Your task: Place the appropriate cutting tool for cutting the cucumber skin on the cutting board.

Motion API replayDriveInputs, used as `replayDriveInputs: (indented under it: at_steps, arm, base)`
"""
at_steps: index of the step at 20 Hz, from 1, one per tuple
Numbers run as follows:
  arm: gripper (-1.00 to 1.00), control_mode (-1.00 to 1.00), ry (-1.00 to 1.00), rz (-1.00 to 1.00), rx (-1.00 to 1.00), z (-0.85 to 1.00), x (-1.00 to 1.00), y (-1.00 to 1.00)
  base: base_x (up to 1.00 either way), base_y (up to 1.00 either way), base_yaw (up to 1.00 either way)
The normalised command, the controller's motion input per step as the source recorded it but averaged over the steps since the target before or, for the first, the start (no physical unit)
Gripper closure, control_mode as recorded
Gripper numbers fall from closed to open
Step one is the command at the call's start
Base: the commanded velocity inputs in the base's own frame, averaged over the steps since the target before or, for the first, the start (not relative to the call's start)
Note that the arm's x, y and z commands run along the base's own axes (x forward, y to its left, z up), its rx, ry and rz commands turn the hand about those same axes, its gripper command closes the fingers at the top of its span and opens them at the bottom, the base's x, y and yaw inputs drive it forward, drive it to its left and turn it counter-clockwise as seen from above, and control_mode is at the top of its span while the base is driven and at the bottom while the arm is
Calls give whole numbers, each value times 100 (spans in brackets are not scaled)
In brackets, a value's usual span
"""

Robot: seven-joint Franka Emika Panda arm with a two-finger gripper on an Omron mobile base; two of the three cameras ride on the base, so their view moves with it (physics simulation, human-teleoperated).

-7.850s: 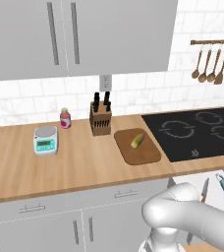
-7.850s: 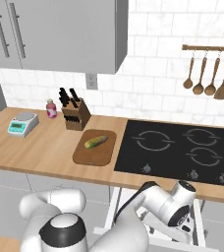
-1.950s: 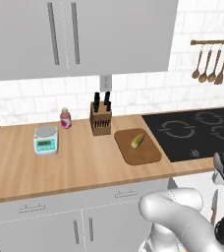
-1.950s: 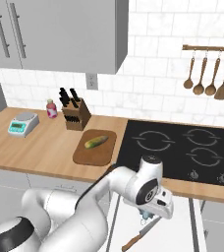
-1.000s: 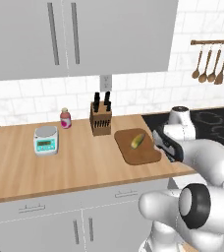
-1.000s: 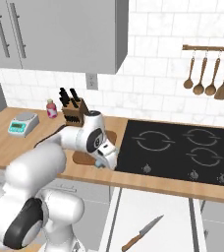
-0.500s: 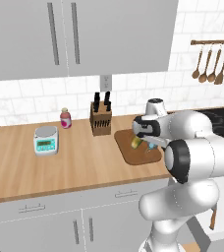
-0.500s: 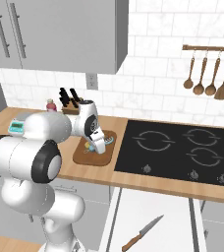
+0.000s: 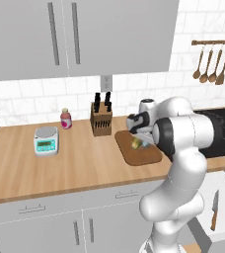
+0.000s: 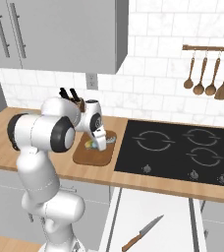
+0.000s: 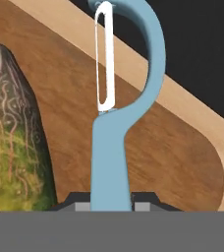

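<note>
Light-blue peeler (image 11: pixel 115 123) with its silvery blade sits clamped in the dark two-finger gripper (image 11: pixel 112 205), long axis running straight out from the fingertips, just above the brown wooden cutting board (image 11: pixel 173 162), stubby yellow-green cucumber (image 11: pixel 13 138) beside it.

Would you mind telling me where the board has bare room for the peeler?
The board is bare between the cucumber and its rounded corner toward the stove, under the peeler in the gripper. The cucumber's side is crowded.
</note>
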Motion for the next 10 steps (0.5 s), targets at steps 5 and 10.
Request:
replayDriveInputs:
  at_steps: [5, 10]
  arm:
    - [100, -100, 3, -2, 5, -31, 2, 5]
    - [100, -100, 0, -2, 7, -8, -22, 7]
  base:
    - [0, 0, 0]
    - [0, 0, 0]
